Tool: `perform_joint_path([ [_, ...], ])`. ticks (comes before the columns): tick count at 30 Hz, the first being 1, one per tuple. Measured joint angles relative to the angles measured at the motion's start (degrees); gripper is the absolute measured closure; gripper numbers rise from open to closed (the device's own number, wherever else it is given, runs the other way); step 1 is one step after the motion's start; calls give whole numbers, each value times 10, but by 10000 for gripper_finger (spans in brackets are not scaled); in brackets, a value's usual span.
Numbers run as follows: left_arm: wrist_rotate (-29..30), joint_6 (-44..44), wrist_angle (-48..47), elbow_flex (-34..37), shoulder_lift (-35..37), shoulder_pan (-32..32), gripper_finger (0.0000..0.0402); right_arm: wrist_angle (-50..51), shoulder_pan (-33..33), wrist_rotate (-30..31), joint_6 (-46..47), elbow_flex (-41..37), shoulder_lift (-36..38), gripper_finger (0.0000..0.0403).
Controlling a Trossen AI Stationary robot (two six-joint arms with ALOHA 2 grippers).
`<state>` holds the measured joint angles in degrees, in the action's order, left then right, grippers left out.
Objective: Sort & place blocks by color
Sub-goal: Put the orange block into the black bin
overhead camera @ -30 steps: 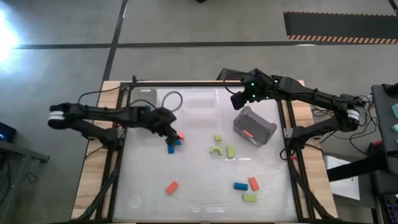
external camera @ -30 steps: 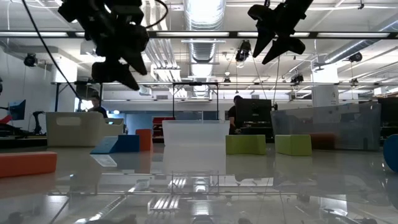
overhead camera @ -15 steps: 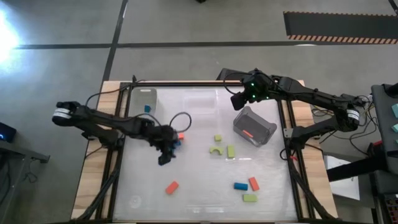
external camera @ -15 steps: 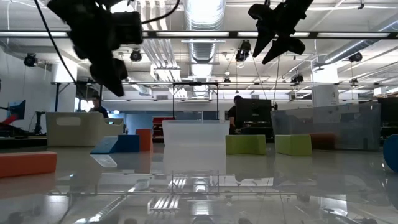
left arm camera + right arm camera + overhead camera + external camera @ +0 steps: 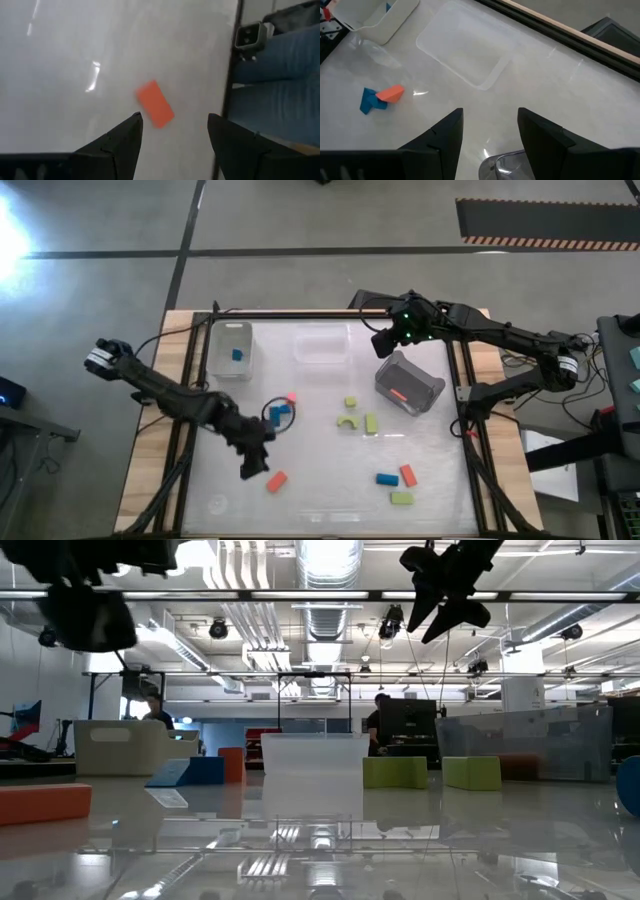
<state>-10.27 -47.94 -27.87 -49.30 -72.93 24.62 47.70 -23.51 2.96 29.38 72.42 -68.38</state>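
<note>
My left gripper (image 5: 253, 463) hangs open above the table's near left part, just left of a red-orange brick (image 5: 276, 480); in the left wrist view that brick (image 5: 155, 104) lies flat ahead of the open fingers (image 5: 172, 121). Two blue blocks (image 5: 280, 413) and a small red one (image 5: 291, 397) lie together at mid-table. A green arch (image 5: 348, 421) and two green bricks lie to their right. Blue (image 5: 386, 478), red (image 5: 407, 474) and green (image 5: 401, 498) bricks lie near the near right. My right gripper (image 5: 385, 340) waits, open, above the far side (image 5: 487, 116).
A white bin (image 5: 232, 350) at the far left holds a blue block (image 5: 237, 354). A clear bin (image 5: 322, 345) stands beside it. A grey bin (image 5: 408, 383) on the right holds a red block (image 5: 398, 393). A person's jeans (image 5: 280, 75) show beyond the table edge.
My left gripper has swung from the blue and red cluster at mid-table toward the near edge, ending beside the red-orange brick. The arm now reaches farther toward the near edge. The blocks have stayed where they were.
</note>
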Motion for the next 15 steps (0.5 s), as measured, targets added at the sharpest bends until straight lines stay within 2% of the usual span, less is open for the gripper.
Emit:
perform_joint_path([
  [6, 46, -111, 7, -15, -31, 66, 194, 0, 0, 0, -34, 0, 0, 225],
  [15, 72, -133, 4, -87, -141, 89, 194, -1, 0, 1, -98, 0, 0, 225],
])
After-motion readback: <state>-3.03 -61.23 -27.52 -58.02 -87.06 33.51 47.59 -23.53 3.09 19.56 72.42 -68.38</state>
